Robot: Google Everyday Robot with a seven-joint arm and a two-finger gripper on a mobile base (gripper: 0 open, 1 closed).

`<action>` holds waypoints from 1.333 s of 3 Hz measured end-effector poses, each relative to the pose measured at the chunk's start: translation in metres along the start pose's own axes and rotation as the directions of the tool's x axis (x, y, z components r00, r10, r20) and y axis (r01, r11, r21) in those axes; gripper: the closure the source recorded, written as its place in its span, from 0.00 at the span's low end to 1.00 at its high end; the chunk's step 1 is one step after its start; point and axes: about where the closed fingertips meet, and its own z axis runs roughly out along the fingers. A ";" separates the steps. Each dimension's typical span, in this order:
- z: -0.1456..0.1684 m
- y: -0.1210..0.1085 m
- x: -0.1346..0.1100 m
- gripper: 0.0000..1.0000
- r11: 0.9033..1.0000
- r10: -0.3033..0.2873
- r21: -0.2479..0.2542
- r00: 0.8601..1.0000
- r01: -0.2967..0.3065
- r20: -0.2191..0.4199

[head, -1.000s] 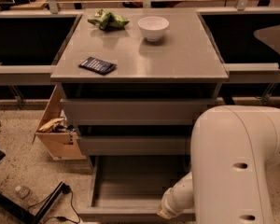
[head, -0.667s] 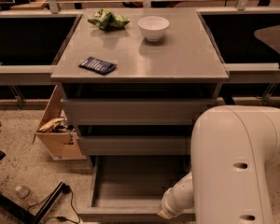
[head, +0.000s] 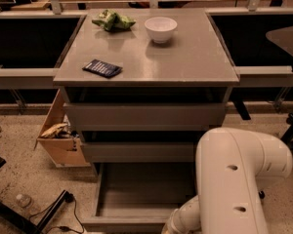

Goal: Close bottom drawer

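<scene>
Your arm has shifted since the earlier frames: it sits lower down at the lower right, but the bottom drawer (head: 141, 191) is pulled out just as far as before. That drawer stands open at the foot of the cabinet (head: 185, 57), its grey box interior bare and its flat front (head: 127, 223) close to the lower edge of the view. The arm's big white link covers the drawer's right part, and a slimmer white segment (head: 185, 219) curves down from it just beside the drawer front before running out of view. You will not find the gripper in this view; it lies past the bottom edge, beyond that segment, so you cannot tell how wide it stands or whether it has hold of anything. Above the open drawer, the middle drawer (head: 141, 151) and the top drawer (head: 146, 116) both look pushed in. On the cabinet top you have a white bowl (head: 160, 29) near the back, a crumpled green bag (head: 113, 20) to its left, and a dark blue packet (head: 102, 68) near the front left. A cardboard box (head: 63, 143) leans against the cabinet's left side, and a small plastic bottle (head: 23, 200) lies on the floor further left.
</scene>
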 end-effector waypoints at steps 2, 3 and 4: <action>0.072 -0.027 0.065 1.00 0.992 0.054 0.107 0.997 -0.060 0.053; 0.085 -0.038 0.060 1.00 0.982 0.038 0.178 0.995 -0.054 0.090; 0.091 -0.054 0.042 1.00 0.974 -0.006 0.225 0.993 -0.021 0.121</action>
